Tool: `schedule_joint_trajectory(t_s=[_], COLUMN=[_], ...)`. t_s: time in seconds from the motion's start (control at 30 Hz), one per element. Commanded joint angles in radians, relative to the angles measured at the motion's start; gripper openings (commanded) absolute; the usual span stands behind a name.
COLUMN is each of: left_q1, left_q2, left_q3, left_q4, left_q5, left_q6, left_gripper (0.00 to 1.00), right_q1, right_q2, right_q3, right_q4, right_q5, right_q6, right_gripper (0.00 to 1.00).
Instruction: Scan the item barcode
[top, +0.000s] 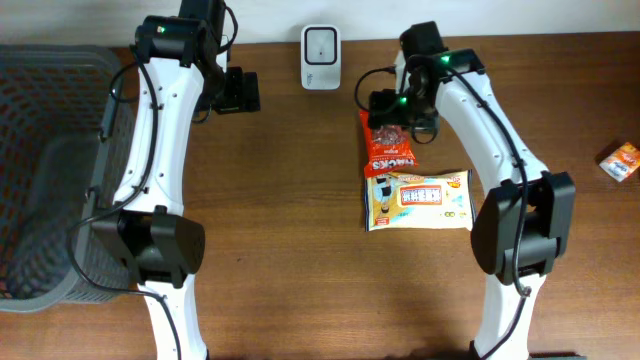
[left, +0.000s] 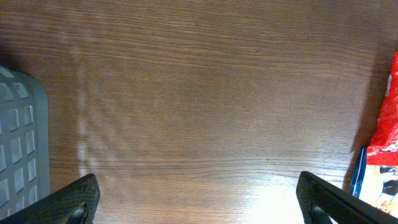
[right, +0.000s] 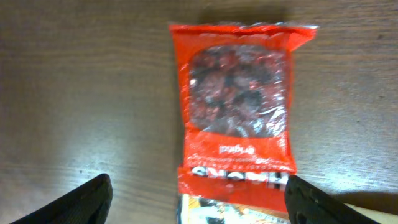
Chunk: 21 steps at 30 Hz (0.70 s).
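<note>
Right pincer (right: 199, 196) spread wide above red snack packet (right: 239, 106), left pincer (left: 199, 199) also spread, over wooden table (left: 186, 93).

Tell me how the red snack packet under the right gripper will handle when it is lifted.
The red snack packet looks like thin crinkled film, so it will probably flop and sag rather than stay flat. Its clear window shows loose pieces, likely to shift toward the low end. The glossy film may slip in a light pinch.

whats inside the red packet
Through the clear window of the red packet, dark reddish lumpy pieces show, perhaps dried fruit. The printed lower half hides the rest of its contents.
</note>
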<state>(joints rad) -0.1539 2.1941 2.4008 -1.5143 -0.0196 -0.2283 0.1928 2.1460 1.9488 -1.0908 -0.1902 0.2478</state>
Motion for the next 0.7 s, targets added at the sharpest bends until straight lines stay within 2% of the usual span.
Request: schedule_joint_trajectory(t_s=[0.0, 0.03, 0.2, 0.23, 0.3, 0.4, 0.47, 0.53, 0.57, 0.6, 0.63, 0.67], left_q1=[0.006, 0.005, 0.006, 0.006, 0.006, 0.006, 0.006, 0.006, 0.006, 0.006, 0.006, 0.006], left_q2=[-0.006, -0.006, -0.006, -0.006, -0.006, -0.006, -0.006, -0.006, -0.006, -0.006, -0.006, -0.006], left_q3=[0.001, 0.001, 0.001, 0.001, 0.001, 0.001, 0.001, 0.001, 0.001, 0.001, 0.001, 0.001], left_q4=[-0.001, -0.001, -0.001, -0.001, -0.001, -0.001, -0.001, -0.001, -0.001, -0.001, -0.001, -0.001], left_q5=[-0.006, -0.006, -0.006, -0.006, -0.006, -0.006, -0.006, -0.006, -0.006, -0.006, -0.006, -0.006], left_q6=[-0.003, -0.003, -0.003, -0.003, -0.003, -0.003, -0.003, -0.003, -0.003, -0.003, -0.003, -0.003], left_gripper=[0.99, 0.99, 0.99, 0.99, 0.99, 0.99, 0.99, 0.99, 0.99, 0.99, 0.99, 0.99], right_q1=[-0.103, -0.131, -0.141, -0.141, -0.142, -0.171, -0.163, -0.098, -0.028, 0.072, 0.157, 0.216], right_q2=[0.027, 0.045, 0.073, 0.073, 0.073, 0.004, -0.084, -0.143, -0.156, -0.144, -0.123, -0.092], right_q3=[-0.102, -0.199, -0.403, -0.472, -0.528, -0.402, -0.264, -0.158, -0.14, -0.151, -0.175, -0.185], right_q4=[0.03, 0.148, 0.456, 0.523, 0.572, 0.51, 0.385, 0.26, 0.219, 0.192, 0.189, 0.189], right_q5=[-0.019, -0.206, -0.359, -0.364, -0.362, -0.341, -0.185, 0.142, 0.391, 0.674, 0.848, 0.924], right_q6=[-0.02, -0.127, -0.143, -0.143, -0.135, -0.097, -0.121, -0.121, -0.115, -0.042, 0.005, 0.028], right_gripper=[0.88, 0.88, 0.89, 0.77, 0.04, 0.04, 0.04, 0.04, 0.04, 0.04, 0.04, 0.04])
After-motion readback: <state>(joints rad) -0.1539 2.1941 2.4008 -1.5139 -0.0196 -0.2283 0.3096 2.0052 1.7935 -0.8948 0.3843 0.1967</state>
